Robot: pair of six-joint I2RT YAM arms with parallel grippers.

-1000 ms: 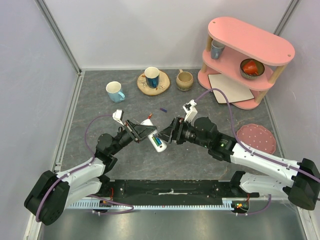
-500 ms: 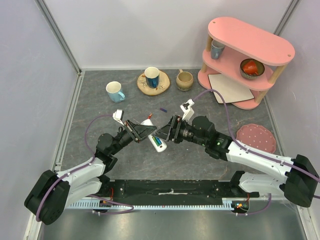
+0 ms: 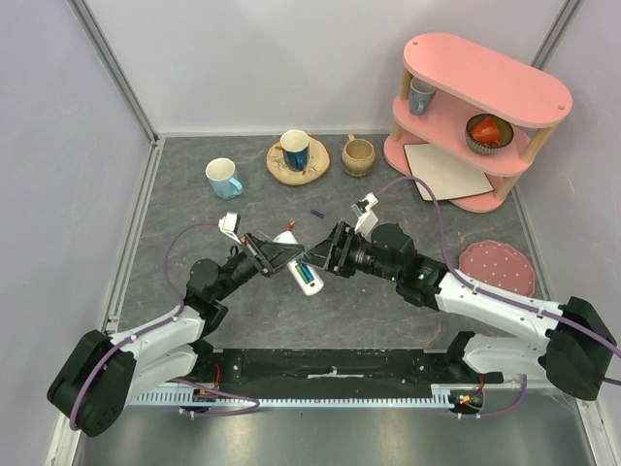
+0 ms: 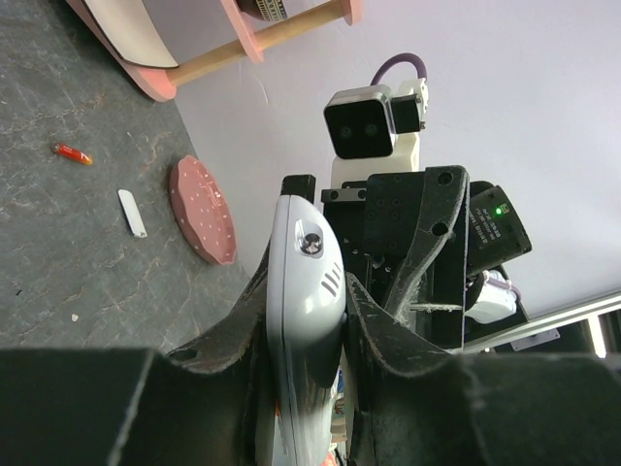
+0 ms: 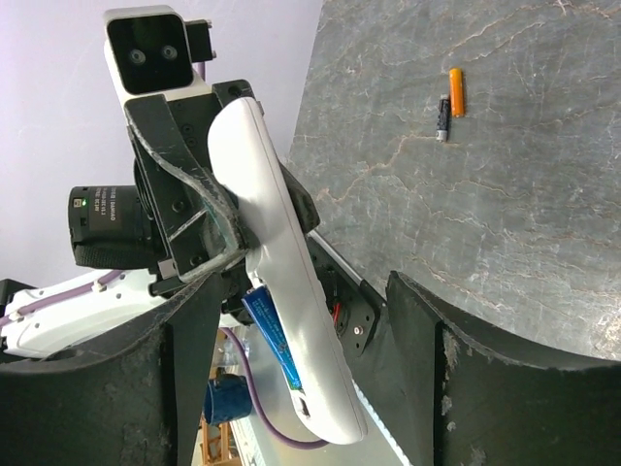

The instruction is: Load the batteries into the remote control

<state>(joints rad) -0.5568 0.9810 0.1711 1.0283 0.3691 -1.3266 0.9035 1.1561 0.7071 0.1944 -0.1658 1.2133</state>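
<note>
My left gripper (image 3: 279,254) is shut on the white remote control (image 3: 299,270) and holds it above the middle of the table, its fingers (image 4: 383,320) clamping the remote's sides (image 4: 303,291). A blue battery (image 5: 272,335) lies in the slot on the remote's back (image 5: 277,243). My right gripper (image 5: 306,320) is open, one finger on either side of the remote's free end with gaps to both. On the table lie a red-orange battery (image 5: 455,92) and a dark one (image 5: 442,118). In the top view the red (image 3: 290,224) and blue-purple (image 3: 315,212) batteries lie behind the grippers.
A thin white strip (image 4: 133,213) lies on the table near a pink dotted disc (image 3: 497,268). At the back stand a light blue mug (image 3: 224,178), a blue cup on a wooden saucer (image 3: 295,150) and a tan cup (image 3: 357,154). A pink three-tier shelf (image 3: 475,107) fills the back right.
My right gripper has moved left, closer around the remote's free end, and its jaws have narrowed slightly. The left gripper and the remote have not moved.
</note>
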